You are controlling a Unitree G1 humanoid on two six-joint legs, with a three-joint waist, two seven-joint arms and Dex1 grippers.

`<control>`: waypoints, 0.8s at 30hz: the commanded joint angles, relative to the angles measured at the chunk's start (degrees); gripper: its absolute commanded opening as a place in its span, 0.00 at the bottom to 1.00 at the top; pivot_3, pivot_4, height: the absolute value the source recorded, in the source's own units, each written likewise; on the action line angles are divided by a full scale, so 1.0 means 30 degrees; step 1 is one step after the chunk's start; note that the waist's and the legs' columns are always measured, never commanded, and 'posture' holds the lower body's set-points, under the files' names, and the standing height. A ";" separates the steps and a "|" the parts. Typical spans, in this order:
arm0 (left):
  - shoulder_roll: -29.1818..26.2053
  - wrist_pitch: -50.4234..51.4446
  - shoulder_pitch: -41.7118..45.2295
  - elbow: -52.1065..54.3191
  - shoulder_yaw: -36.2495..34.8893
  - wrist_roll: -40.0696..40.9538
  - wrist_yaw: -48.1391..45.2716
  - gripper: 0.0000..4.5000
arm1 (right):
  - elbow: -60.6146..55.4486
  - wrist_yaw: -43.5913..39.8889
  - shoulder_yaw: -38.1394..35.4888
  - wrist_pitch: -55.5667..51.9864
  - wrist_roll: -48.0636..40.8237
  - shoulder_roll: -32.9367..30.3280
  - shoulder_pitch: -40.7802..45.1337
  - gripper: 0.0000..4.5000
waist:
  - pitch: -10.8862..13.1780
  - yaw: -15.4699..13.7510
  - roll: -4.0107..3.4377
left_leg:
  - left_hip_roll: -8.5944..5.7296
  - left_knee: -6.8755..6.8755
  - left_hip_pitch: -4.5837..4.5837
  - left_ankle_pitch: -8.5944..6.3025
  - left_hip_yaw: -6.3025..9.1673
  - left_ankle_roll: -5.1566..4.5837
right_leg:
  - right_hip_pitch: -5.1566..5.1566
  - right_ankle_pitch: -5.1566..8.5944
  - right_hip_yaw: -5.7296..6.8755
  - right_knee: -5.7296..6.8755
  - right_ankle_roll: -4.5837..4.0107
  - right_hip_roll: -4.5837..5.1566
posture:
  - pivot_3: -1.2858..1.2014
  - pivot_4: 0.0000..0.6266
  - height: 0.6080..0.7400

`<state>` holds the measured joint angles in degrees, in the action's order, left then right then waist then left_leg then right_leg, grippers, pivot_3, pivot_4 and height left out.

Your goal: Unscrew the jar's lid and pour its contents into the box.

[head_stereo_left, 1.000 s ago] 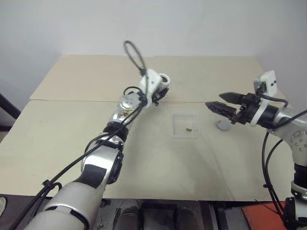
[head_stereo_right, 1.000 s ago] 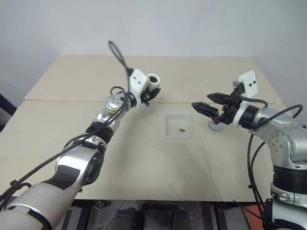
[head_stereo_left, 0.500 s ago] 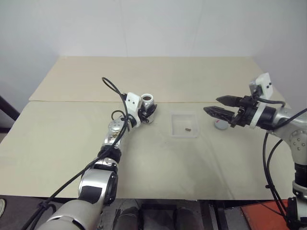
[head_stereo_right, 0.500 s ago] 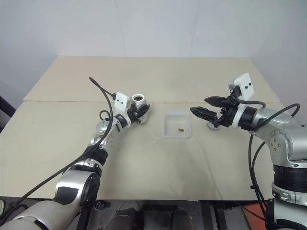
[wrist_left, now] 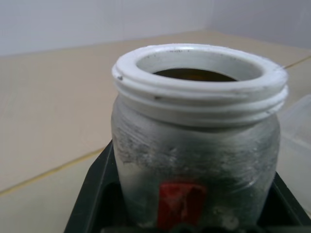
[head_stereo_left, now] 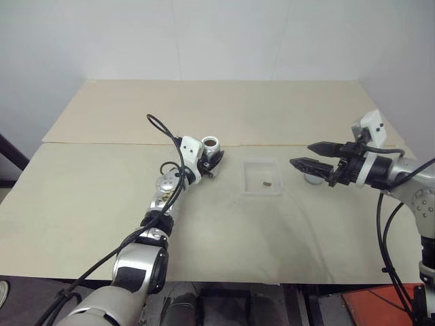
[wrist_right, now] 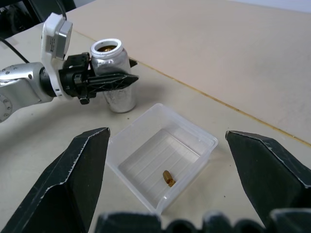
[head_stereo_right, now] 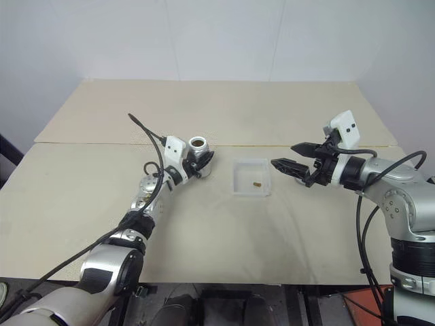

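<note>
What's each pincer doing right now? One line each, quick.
Left pincer: closed around the jar, which stands upright on the table, lid off.
Right pincer: open, holding nothing, beside the box.

Jar [wrist_right: 114, 80]: silvery-grey cylinder, red mark low on its side, white threaded neck, standing upright and uncapped on the counter [head_stereo_left: 204, 224], brownish contents [wrist_left: 194, 74] showing inside the mouth. Box [wrist_right: 162, 155]: clear shallow square tray, sitting flat just beside the jar, holding one small yellowish-brown bit [wrist_right: 168, 178]. Lid [head_stereo_left: 313, 178]: lying to the right of the box, partly hidden.
</note>
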<state>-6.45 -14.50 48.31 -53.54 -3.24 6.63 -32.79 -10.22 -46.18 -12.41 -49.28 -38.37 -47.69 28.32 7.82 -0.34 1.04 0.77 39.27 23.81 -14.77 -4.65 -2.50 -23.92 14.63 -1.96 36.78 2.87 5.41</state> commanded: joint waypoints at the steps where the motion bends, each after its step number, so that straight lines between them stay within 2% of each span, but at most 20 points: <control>1: -0.0160 -0.0036 -0.0325 0.0959 0.0022 0.0058 -0.0128 0.69 | -0.0621 -0.0152 -0.0521 0.0239 -0.0150 -0.0331 0.0117 1.00 | 0.0000 0.0003 0.0000 | 0.0001 0.0000 0.0000 0.0000 0.0000 0.0000 | 0.0000 0.0000 -0.0001 0.0000 0.0000 0.0000 | 0.52 0.24 1.00; 5: -0.0370 0.0184 -0.0870 0.1855 0.0053 0.0098 -0.0211 0.96 | -0.0624 -0.0156 -0.0503 0.0313 -0.0138 -0.0274 0.0100 1.00 | 0.0000 -0.0018 0.0001 | 0.0001 0.0000 0.0000 0.0000 0.0000 0.0000 | -0.0001 0.0000 -0.0002 0.0000 0.0000 -0.0001 | 0.52 0.24 1.00; 6: -0.0425 0.0251 -0.1004 0.2072 0.0065 0.0099 -0.0229 0.99 | -0.0619 -0.0161 -0.0501 0.0332 -0.0139 -0.0259 0.0101 1.00 | 0.0000 -0.0032 0.0000 | 0.0002 0.0000 0.0000 0.0000 0.0000 0.0000 | -0.0001 0.0000 -0.0002 0.0000 0.0000 0.0000 | 0.52 0.24 1.00; 16: -0.1466 0.1846 -0.3051 0.5344 0.0693 -0.0056 -0.0719 0.99 | -0.0616 -0.0257 -0.0624 0.0516 -0.0120 -0.0235 -0.0200 1.00 | -0.0001 -0.0062 -0.0002 | 0.0016 -0.0004 -0.0002 -0.0002 0.0000 -0.0003 | -0.0002 0.0000 -0.0008 0.0000 0.0000 -0.0003 | 0.52 0.24 1.00; 24: -0.3775 0.4930 -0.6493 1.1634 0.1306 0.1018 -0.3573 0.99 | -0.1308 -0.0232 -0.1396 0.0353 -0.0417 -0.0462 -0.1415 1.00 | -0.0004 -0.0070 -0.0007 | 0.0032 -0.0006 -0.0006 -0.0003 -0.0001 -0.0004 | 0.0000 0.0000 -0.0020 0.0001 -0.0001 0.0000 | 0.52 0.24 1.00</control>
<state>-16.50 -0.62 28.85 -23.30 1.15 7.98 -42.13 -11.96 -46.57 -13.79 -49.09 -38.61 -47.77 24.03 7.81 -0.55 1.02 0.89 39.26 23.79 -14.78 -4.65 -2.52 -23.93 14.63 -2.02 36.78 2.87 5.41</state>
